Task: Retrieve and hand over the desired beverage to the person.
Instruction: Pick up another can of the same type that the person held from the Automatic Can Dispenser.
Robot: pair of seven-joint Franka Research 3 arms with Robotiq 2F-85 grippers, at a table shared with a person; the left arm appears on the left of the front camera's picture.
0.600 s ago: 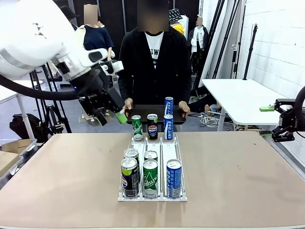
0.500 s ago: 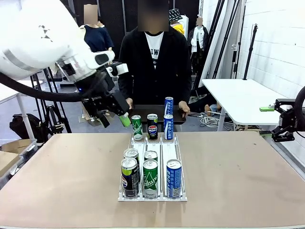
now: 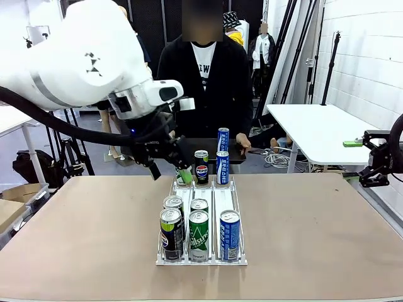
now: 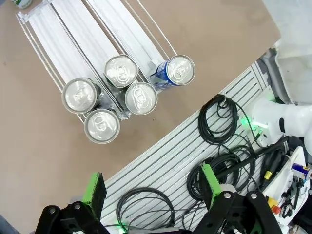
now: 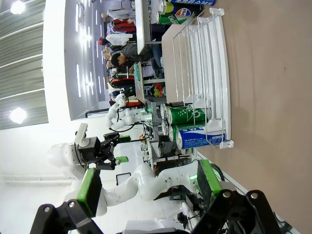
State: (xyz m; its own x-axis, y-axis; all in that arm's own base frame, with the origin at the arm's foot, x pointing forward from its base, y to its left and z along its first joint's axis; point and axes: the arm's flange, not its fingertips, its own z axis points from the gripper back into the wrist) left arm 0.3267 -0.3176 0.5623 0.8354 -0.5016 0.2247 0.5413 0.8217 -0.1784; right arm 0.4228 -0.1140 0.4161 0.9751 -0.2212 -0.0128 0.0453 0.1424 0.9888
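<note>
Table of light brown board (image 3: 315,226) bears a clear three-lane can rack (image 3: 217,200), and the person in a black cardigan (image 3: 179,82) stands beyond the rack's far end. The left gripper (image 3: 169,171) hangs high toward the rack's near end, jaws spread and empty, well above the cans; the right gripper (image 5: 148,187) sits well off the rack's right side, likewise spread and empty. Five drink cans (image 3: 199,234) stand at the rack's near end, others at its far end.

Can (image 4: 20,3) cut off at top edge
</note>
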